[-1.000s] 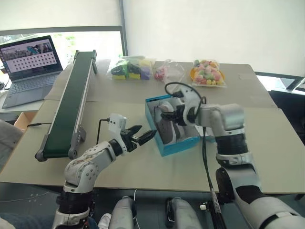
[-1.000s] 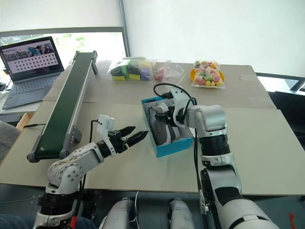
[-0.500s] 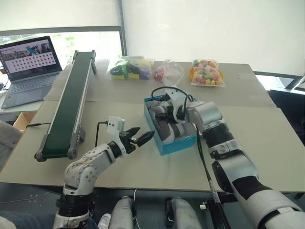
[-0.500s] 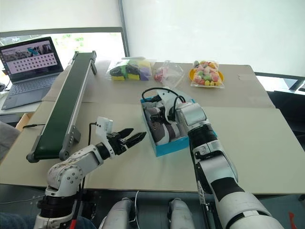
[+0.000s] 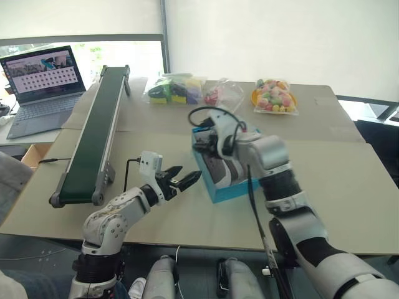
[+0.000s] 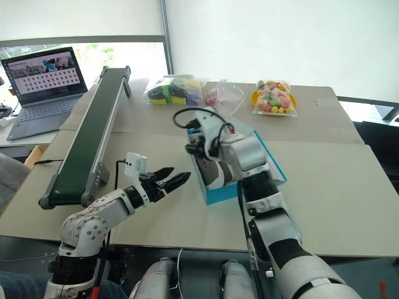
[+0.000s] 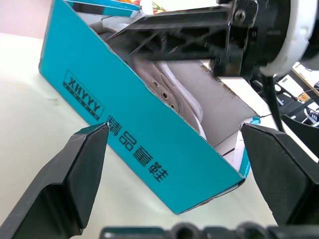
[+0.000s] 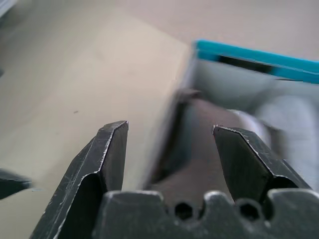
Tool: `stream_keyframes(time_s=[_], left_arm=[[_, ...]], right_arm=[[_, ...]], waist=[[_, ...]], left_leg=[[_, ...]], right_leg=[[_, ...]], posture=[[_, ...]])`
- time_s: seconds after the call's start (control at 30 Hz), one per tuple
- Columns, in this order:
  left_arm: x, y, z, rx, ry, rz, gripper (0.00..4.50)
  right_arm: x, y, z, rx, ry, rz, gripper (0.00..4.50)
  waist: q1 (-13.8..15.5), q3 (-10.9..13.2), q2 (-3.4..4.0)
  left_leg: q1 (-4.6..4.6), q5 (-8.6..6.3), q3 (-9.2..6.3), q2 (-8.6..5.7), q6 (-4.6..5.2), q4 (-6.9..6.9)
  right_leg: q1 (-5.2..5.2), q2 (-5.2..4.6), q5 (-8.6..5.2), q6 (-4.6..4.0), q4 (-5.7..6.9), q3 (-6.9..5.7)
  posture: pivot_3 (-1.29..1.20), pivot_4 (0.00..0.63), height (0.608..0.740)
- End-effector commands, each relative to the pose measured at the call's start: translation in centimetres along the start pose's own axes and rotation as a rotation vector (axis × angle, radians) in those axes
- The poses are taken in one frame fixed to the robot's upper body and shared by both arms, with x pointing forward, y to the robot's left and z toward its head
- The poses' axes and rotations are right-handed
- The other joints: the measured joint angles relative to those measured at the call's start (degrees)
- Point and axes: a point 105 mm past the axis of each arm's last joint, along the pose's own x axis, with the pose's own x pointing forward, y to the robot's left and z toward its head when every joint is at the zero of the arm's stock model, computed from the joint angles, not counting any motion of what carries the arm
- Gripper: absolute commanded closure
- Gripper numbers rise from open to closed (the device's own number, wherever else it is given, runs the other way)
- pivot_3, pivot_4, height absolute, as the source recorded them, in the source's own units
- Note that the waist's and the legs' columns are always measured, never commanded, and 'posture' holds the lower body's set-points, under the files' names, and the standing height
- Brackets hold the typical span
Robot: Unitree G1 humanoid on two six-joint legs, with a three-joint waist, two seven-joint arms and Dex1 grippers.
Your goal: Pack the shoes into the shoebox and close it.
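The turquoise shoebox stands open mid-table, its flap lid hanging off the right side. The dark grey shoes lie inside on their sides, pale soles showing. My right gripper hovers above the box's left wall, open, with nothing between its fingers; under them are the box rim and a shoe. My left gripper is held level just left of the box, open wide and apart from it. Its wrist view faces the printed wall.
A long green conveyor belt runs along the left side, with a laptop beyond it. Clear bags of colourful items and a pink bag lie along the far edge. Bare table surrounds the box.
My right gripper has lifted out of the box and now hangs above its left wall. The left gripper has stayed where it was. The shoes remain in the box.
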Motion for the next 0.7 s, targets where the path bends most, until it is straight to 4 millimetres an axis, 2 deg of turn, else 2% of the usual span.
stream_keyframes(time_s=[0.03, 0.13, 0.27, 0.3, 0.33, 0.4, 0.43, 0.6, 0.7], left_arm=[[-0.1, -1.0, 0.9, 0.041, -0.026, -0.036, 0.0], [0.1, -1.2, 0.8, 0.058, -0.014, -0.056, 0.0], [0.3, -1.4, 0.8, 0.072, 0.006, -0.083, 0.0], [0.4, -1.4, 0.9, 0.075, 0.009, -0.087, 0.0], [0.4, -1.3, 0.9, 0.077, 0.012, -0.09, 0.0], [0.6, -1.3, 0.9, 0.082, 0.024, -0.103, 0.0], [0.7, -1.3, 0.9, 0.083, 0.028, -0.109, 0.0], [1.0, -1.4, 0.8, 0.088, 0.05, -0.135, 0.0], [1.2, -1.5, 0.8, 0.091, 0.059, -0.149, 0.0]], right_arm=[[-4.4, -2.2, 3.8, 0.082, -0.189, -0.015, 1.23], [-7.5, -3.1, 2.9, 0.127, -0.221, 0.018, 1.23], [-11.1, -4.7, -0.9, 0.156, -0.165, -0.009, 1.23], [-11.7, -5.1, -1.8, 0.155, -0.143, -0.025, 0.73], [-12.4, -5.5, -2.7, 0.155, -0.117, -0.046, 0.6], [-14.2, -6.4, -4.8, 0.162, -0.059, -0.082, 0.06], [-14.9, -6.4, -5.3, 0.166, -0.049, -0.082, 0.06], [-17.5, -6.8, -7.5, 0.077, 0.072, -0.11, 0.06], [-17.4, -6.8, -9.7, 0.007, 0.194, -0.142, 0.06]], waist=[[-0.01, 0.0, 0.0], [-0.24, -0.01, 0.0], [-0.03, 0.0, 0.0], [0.01, 0.01, 0.02], [0.0, 0.03, 0.05], [0.03, 0.03, 0.06], [0.03, 0.03, 0.06], [-0.27, 0.03, 0.07], [-0.21, 0.03, 0.06]], left_leg=[[0.0, 0.0, 0.01, 0.0, 0.0, 0.0], [0.03, 0.0, 0.0, 0.03, 0.02, -0.03], [0.07, 0.01, -0.05, 0.11, 0.01, -0.05], [0.07, 0.0, -0.06, 0.1, 0.01, -0.04], [0.06, 0.0, -0.06, 0.07, 0.01, -0.04], [0.08, 0.0, -0.11, -0.02, 0.0, -0.03], [0.09, 0.0, -0.16, -0.07, 0.0, -0.03], [0.25, -0.01, -0.47, -0.16, -0.01, -0.02], [0.26, -0.01, -0.57, -0.19, -0.01, -0.04]], right_leg=[[-0.01, 0.0, 0.0, 0.01, -0.02, 0.01], [0.0, 0.05, 0.15, 0.35, -0.02, 0.04], [0.05, 0.17, 0.07, 0.28, 0.02, -0.01], [0.05, 0.16, 0.07, 0.27, 0.04, 0.0], [0.02, 0.13, 0.04, 0.21, 0.04, 0.01], [0.02, 0.0, -0.09, -0.03, 0.04, 0.04], [0.08, -0.03, -0.08, -0.02, 0.03, 0.02], [0.2, -0.06, -0.08, -0.02, -0.02, 0.04], [0.25, -0.04, -0.1, -0.03, -0.08, 0.02]], posture=[[0.0, 0.15, 0.707], [0.0, 0.15, 0.707], [0.0, 0.15, 0.707], [0.0, 0.15, 0.707], [0.0, 0.15, 0.707], [0.0, 0.15, 0.707], [0.0, 0.15, 0.707], [0.0, 0.15, 0.707], [0.0, 0.15, 0.707]])
